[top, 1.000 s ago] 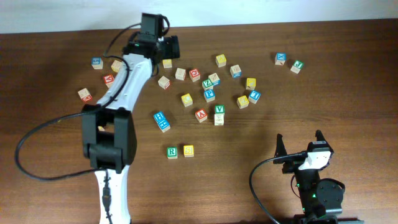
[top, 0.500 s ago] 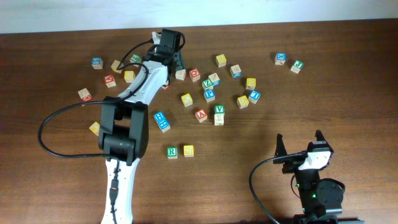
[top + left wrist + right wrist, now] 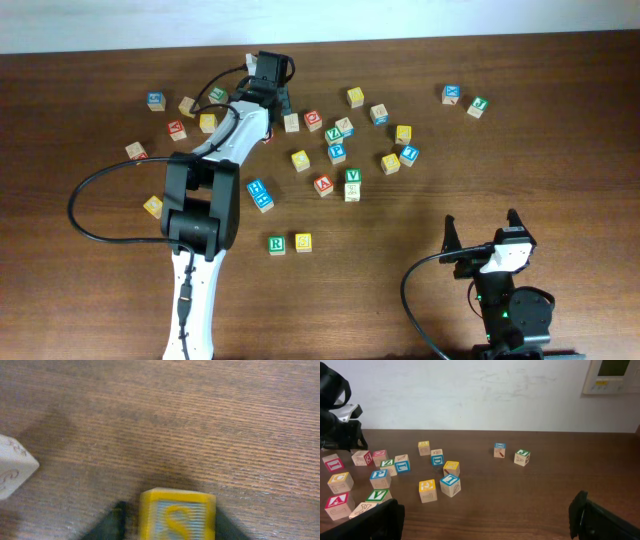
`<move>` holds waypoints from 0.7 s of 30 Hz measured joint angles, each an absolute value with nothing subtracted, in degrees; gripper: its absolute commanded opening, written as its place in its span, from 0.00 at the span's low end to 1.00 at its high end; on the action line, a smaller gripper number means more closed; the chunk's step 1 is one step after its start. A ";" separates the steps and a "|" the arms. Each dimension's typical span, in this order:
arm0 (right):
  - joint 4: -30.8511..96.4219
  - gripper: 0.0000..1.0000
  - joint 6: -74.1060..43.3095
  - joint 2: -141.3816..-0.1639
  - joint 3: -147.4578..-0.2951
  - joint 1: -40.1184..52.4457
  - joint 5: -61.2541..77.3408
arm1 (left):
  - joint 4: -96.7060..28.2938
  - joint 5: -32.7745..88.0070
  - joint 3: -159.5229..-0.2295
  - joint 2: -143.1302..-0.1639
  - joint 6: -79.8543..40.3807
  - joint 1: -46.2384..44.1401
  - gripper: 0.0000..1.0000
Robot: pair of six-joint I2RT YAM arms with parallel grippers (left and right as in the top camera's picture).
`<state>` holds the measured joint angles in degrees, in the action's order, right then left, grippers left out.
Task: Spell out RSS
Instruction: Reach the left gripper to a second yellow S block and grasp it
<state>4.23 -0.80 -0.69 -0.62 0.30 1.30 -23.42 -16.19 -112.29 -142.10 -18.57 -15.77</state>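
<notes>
A green R block (image 3: 277,244) and a yellow S block (image 3: 303,242) sit side by side near the table's front middle. At the back of the table my left gripper (image 3: 272,95) reaches down among the scattered blocks. In the left wrist view, another yellow S block (image 3: 177,515) sits on the wood between my dark fingers (image 3: 114,522), which are still closing around it. From overhead the wrist hides this block. My right gripper (image 3: 482,232) rests at the front right, open wide with nothing between its fingers (image 3: 370,520).
Several lettered blocks lie scattered across the middle and back of the table, such as a red A (image 3: 323,185), a green V (image 3: 352,177) and a blue H (image 3: 258,189). A pale block (image 3: 12,467) lies just right of my left gripper. The left arm's cable (image 3: 90,215) loops over the table.
My left arm came down over the yellow S block. Its jaws closed in from wide open around the block. The right arm stayed still.
</notes>
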 measured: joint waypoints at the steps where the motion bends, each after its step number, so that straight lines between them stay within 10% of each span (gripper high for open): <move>1: 4.23 0.98 -0.82 -0.69 -0.62 0.30 1.28 | -22.72 -16.10 -112.29 -142.10 -18.57 -15.77 0.29; 21: 4.23 0.98 -0.82 -0.69 -0.62 0.30 1.30 | -31.86 -16.05 -112.29 -137.43 -18.15 -15.79 0.22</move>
